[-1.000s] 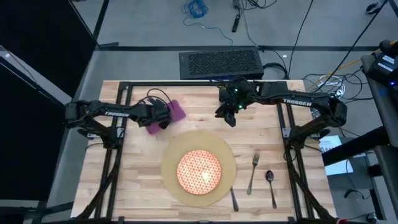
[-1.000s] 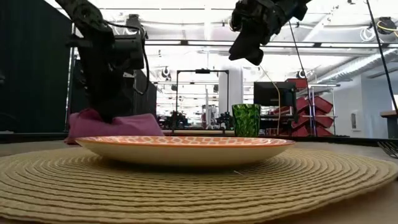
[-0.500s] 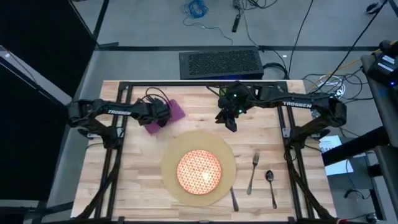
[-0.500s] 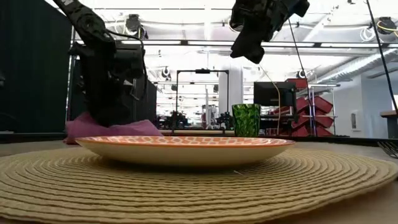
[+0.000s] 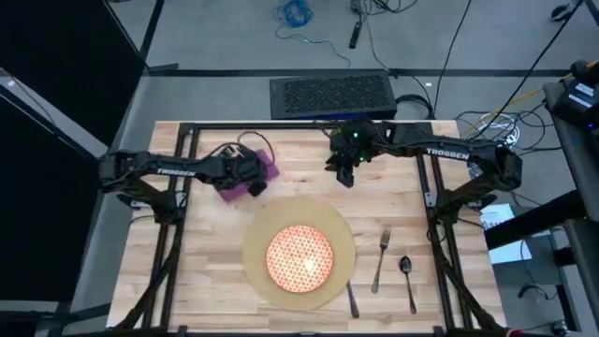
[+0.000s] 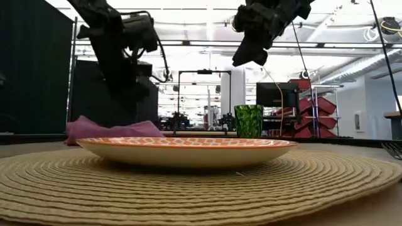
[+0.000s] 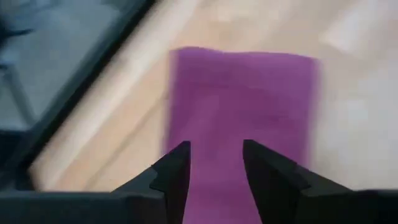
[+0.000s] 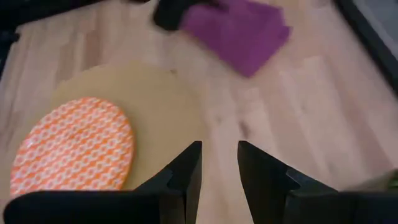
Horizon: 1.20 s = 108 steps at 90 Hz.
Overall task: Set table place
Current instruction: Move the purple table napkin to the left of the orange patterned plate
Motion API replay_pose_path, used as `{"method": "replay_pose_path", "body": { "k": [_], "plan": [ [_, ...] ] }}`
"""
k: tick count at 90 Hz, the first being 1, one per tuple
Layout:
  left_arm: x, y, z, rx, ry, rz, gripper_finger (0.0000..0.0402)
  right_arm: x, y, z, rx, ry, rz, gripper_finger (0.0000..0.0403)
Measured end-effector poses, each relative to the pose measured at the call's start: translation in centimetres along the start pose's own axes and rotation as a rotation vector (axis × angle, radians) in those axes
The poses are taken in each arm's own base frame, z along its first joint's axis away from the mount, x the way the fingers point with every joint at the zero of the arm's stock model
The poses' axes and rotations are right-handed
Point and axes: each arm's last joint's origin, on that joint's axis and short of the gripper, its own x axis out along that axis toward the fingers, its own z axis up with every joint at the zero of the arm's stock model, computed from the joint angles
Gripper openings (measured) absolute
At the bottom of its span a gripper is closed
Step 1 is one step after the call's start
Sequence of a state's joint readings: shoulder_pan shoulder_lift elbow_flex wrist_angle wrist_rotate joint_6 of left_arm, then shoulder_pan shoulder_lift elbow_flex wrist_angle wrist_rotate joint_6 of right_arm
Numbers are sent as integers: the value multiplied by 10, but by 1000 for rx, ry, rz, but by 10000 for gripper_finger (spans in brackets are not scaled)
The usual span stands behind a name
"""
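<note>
The pale butcher-block wooden worktop with its black metal frame carries a large round flat tan woven mat in its near middle, and a smaller round red-and-cream lattice-patterned plate sits centred on the mat. Just beside the mat on the right lie a silver fork and a silver spoon, side by side, with the tip of a dark-handled piece of cutlery at the mat's edge.

The left end effector hangs above a folded purple cloth napkin that lies flat on the worktop near the far left, apart from the mat. In the left wrist view its two dark fingers stand a narrow gap apart with nothing between them — the napkin is below and beyond. In the low view the arm is clear of the cloth.

The right end effector is raised over the far middle of the worktop, fingers narrowly parted and empty; its wrist view looks down on mat, plate and napkin. A green patterned glass tumbler stands behind the plate in the low view
</note>
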<state>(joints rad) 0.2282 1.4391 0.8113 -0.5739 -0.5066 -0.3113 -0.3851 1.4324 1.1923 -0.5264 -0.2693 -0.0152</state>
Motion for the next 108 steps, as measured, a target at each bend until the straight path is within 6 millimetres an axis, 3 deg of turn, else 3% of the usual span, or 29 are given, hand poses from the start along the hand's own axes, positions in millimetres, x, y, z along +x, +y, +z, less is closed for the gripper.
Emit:
{"method": "replay_pose_path", "body": {
  "k": [17,62,74,89,98,108],
  "plan": [
    [8,3,-10,9,60,-21,135,-4,-11,0,37,-13,22,91],
    [38,14,-60,-178,325,-167,135,-3,-9,-1,58,1,29,91],
    [31,-1,-68,-169,340,-182,134,-4,-8,-4,71,33,51,91],
    [14,-29,-75,-98,316,-327,134,-12,-5,-11,58,99,54,91],
    [-1,-49,-78,-36,258,-454,134,-25,-1,-11,28,81,53,91],
    [-18,-56,-86,-74,228,-453,134,-50,6,-10,10,18,48,91]
  ]
}}
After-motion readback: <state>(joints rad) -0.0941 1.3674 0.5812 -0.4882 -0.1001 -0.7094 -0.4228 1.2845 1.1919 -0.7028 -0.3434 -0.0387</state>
